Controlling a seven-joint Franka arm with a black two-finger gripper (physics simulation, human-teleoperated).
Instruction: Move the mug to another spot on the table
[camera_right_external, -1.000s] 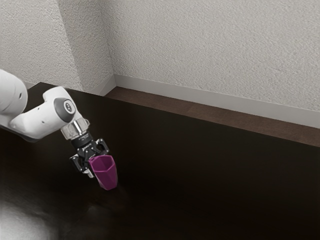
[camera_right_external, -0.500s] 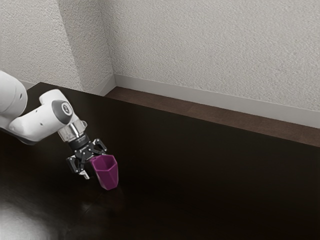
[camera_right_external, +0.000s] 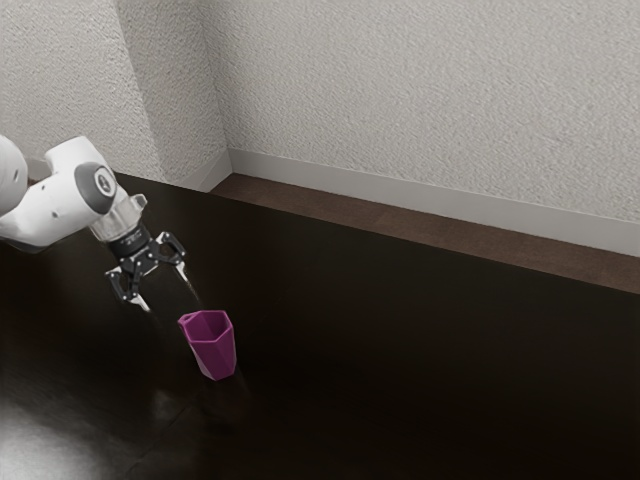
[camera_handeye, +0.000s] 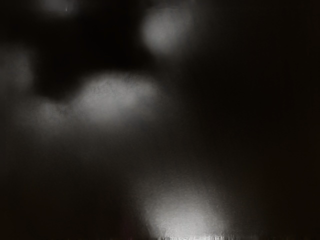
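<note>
A purple faceted mug stands upright on the dark glossy table, toward the exterior view's lower left. My black gripper hangs above the table, up and to the exterior view's left of the mug, clear of it. Its fingers are spread open with nothing between them. In the wrist view I see the dark table surface with pale blurred reflections.
A white textured wall with a pale baseboard and a strip of brown floor runs behind the table's far edge. The tabletop stretches wide toward the exterior view's right of the mug.
The gripper has let go of the mug and lifted away up and toward the exterior view's left. The mug stays standing where it was set.
</note>
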